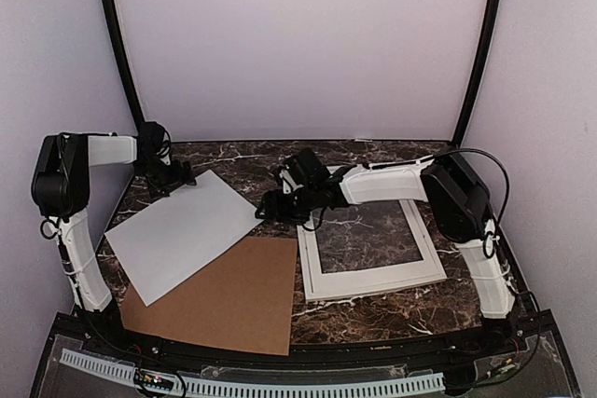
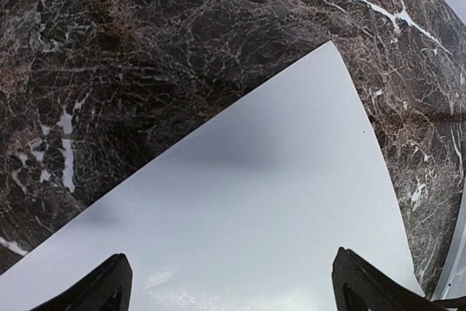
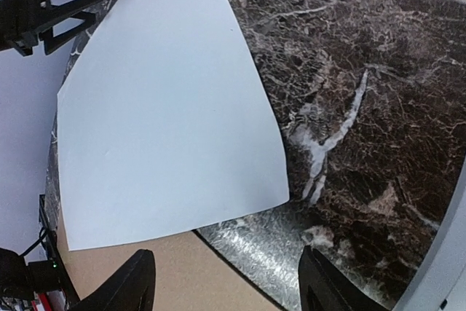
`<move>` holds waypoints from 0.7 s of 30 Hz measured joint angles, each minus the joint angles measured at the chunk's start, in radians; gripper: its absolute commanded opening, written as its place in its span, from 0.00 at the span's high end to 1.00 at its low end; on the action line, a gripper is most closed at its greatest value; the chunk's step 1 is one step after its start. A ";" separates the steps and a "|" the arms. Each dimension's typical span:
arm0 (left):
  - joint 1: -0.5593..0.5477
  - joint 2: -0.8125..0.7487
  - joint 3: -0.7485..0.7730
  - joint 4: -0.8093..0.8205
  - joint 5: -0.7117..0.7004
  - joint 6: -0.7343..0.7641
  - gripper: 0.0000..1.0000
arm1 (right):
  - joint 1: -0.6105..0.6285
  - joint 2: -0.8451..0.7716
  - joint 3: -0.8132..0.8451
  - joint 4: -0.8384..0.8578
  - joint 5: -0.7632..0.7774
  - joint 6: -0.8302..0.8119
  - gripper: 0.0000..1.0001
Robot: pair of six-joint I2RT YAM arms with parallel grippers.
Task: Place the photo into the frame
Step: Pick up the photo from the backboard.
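The photo (image 1: 182, 230) lies on the left of the table with a plain white side up, so no print shows. Its near edge overlaps a brown cardboard sheet (image 1: 229, 295). The white frame (image 1: 373, 281) lies flat on the right, with marble showing through its centre. My left gripper (image 1: 177, 179) hovers over the photo's far corner (image 2: 240, 180), and that gripper (image 2: 229, 254) is open wide with nothing in it. My right gripper (image 1: 269, 207) reaches left over the photo's right corner (image 3: 167, 129). That gripper (image 3: 226, 251) is open and empty, above the cardboard's edge (image 3: 182, 282).
The dark marble table (image 1: 242, 160) has purple walls close on three sides. A shiny grey patch (image 3: 291, 253) shows beside the cardboard. The frame's white edge (image 3: 445, 267) sits just right of my right gripper. The left gripper (image 3: 44, 5) shows beyond the photo.
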 measured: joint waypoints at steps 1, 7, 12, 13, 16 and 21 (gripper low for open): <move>0.000 -0.001 -0.010 0.003 0.000 0.000 0.01 | 0.000 0.020 0.014 -0.002 0.000 0.012 0.34; 0.000 -0.016 -0.073 0.039 0.000 -0.009 0.02 | 0.003 0.084 0.069 -0.009 0.006 0.080 0.41; 0.000 -0.061 -0.114 0.072 0.000 -0.021 0.02 | 0.005 0.126 0.122 -0.006 0.008 0.133 0.48; 0.000 -0.071 -0.122 0.084 -0.001 -0.025 0.02 | 0.005 0.134 0.132 -0.005 0.009 0.143 0.49; 0.000 -0.100 -0.155 0.114 -0.003 -0.039 0.02 | 0.006 0.147 0.146 0.006 0.015 0.164 0.56; 0.000 -0.145 -0.199 0.136 -0.004 -0.057 0.02 | 0.013 0.157 0.147 0.019 0.035 0.200 0.70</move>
